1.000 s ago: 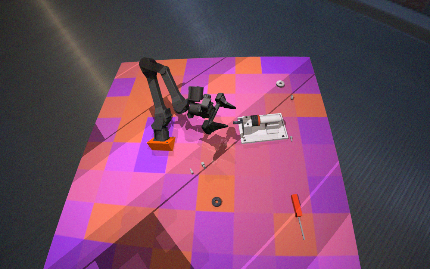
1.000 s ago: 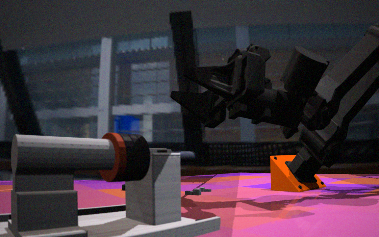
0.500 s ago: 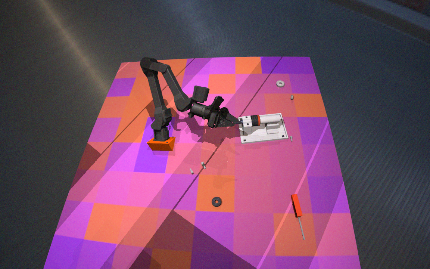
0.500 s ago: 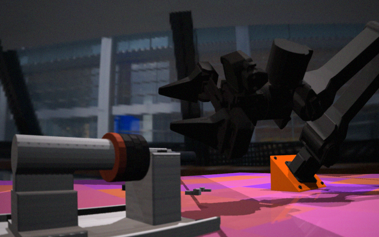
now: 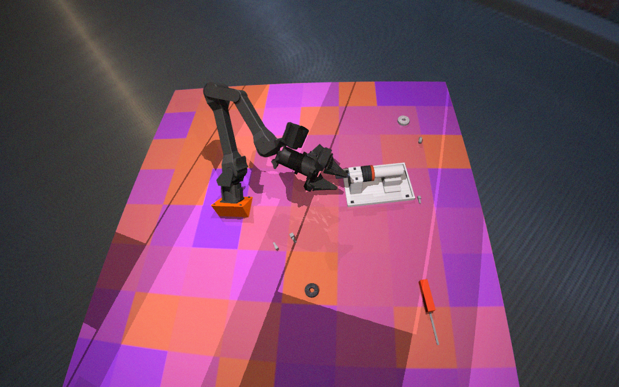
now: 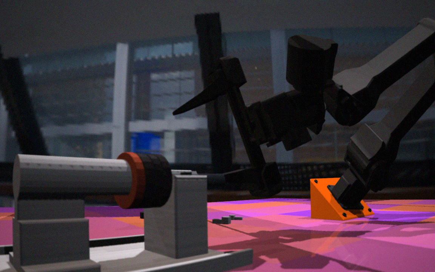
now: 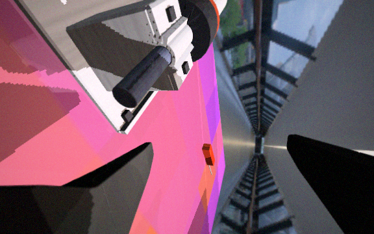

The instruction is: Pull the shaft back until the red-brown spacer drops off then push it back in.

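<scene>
The dark shaft (image 6: 215, 178) (image 7: 143, 76) sticks out of the near support post (image 6: 191, 216) (image 5: 355, 186). The red-brown spacer (image 5: 373, 172) (image 6: 136, 179) sits against the big white housing cylinder (image 5: 389, 171) (image 6: 70, 174), with the black spacers (image 5: 366, 173) (image 6: 158, 180) (image 7: 199, 32) between it and the post. No spacer lies below them on the white base (image 5: 376, 199) (image 6: 234, 258). My gripper (image 5: 345, 184) (image 6: 199, 145) (image 7: 218, 144) is wide open and empty, near the shaft's free end. In the wrist view the shaft lies up and left of both fingertips, not between them. One finger hides the shaft's end in the top view.
A red-handled screwdriver (image 5: 426, 295) (image 7: 208, 154) lies at the front right. A black ring (image 5: 307, 290) lies at the front, and a white ring (image 5: 399, 120) at the back right. Small grey parts (image 5: 292, 236) (image 5: 419, 140) lie scattered around the base.
</scene>
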Available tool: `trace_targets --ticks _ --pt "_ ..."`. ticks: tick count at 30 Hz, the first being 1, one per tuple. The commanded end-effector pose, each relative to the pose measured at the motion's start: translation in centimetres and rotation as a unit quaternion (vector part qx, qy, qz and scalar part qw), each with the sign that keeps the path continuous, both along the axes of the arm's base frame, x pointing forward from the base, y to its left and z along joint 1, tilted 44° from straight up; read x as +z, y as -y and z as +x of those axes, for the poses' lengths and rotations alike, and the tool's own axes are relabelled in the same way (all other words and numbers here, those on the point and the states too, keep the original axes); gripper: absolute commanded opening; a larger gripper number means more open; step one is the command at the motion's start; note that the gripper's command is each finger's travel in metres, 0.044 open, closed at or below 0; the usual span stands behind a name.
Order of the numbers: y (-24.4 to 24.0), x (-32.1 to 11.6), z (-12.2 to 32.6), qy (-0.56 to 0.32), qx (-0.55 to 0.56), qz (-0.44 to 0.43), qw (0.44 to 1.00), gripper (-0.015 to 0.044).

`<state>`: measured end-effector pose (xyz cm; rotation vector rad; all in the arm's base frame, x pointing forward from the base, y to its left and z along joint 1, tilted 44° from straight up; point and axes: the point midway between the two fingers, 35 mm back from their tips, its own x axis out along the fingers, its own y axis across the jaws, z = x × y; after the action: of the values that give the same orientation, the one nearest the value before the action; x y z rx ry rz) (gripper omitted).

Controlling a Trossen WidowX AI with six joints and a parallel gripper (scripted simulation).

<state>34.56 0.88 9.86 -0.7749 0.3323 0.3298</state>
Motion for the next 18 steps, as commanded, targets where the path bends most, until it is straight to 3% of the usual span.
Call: trace_targets --ticks 1,18 --pt "-1.4 0.1 -0.1 0.059 0.263 -0.279 0.922 0.044" --pt "-2.6 1.2 -1.5 0.235 0.474 -0.508 0.68 0.044"
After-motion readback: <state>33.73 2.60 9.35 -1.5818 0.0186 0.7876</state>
